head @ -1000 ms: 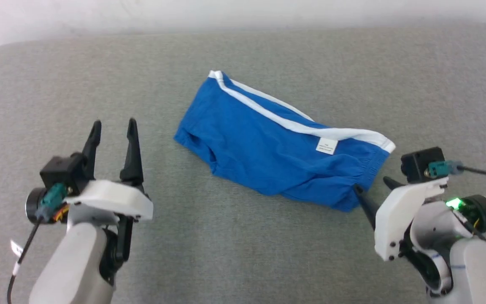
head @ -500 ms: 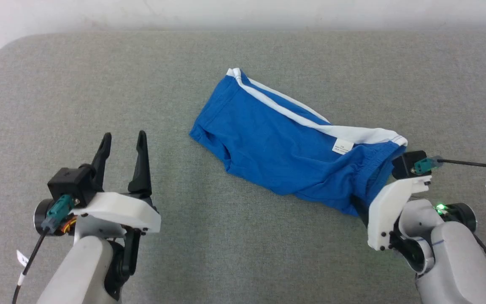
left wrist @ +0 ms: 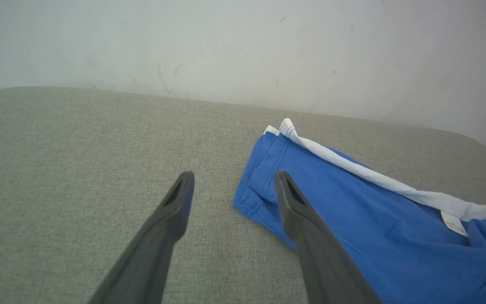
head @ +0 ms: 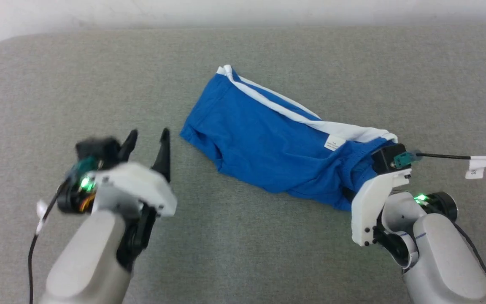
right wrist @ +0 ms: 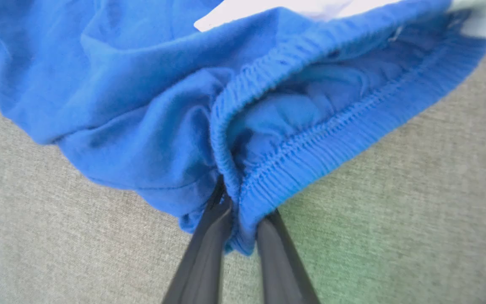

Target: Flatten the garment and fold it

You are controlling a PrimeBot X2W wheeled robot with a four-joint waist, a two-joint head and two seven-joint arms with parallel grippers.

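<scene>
1. One pair of blue shorts (head: 268, 143) lies on the grey table (head: 243, 253), about midway across and a little toward the right side. It sits slanted, with one end toward the far edge and the other toward the near right.
2. The shorts carry white stripes (head: 293, 116) along their far side and one small white label (head: 333, 143) just below them.
3. There are two grippers. The left gripper (head: 149, 134) is blurred in the head view, and its two fingers are spread apart with nothing between them. It sits just beside the left end of the shorts, with a strip of bare table between them.
4. The right gripper (right wrist: 243, 211) has its fingers pressed together on the gathered blue elastic waistband at the near right corner of the shorts. In the head view the fabric covers its fingertips.
5. One black cable (head: 445, 157) with a white tag runs off toward the right edge.
6. The far edge of the table meets a pale wall (left wrist: 226, 42), and the far left corner is rounded.
7. Bare table lies open on the left, along the near edge between the arms, and beyond the shorts on the far right.
</scene>
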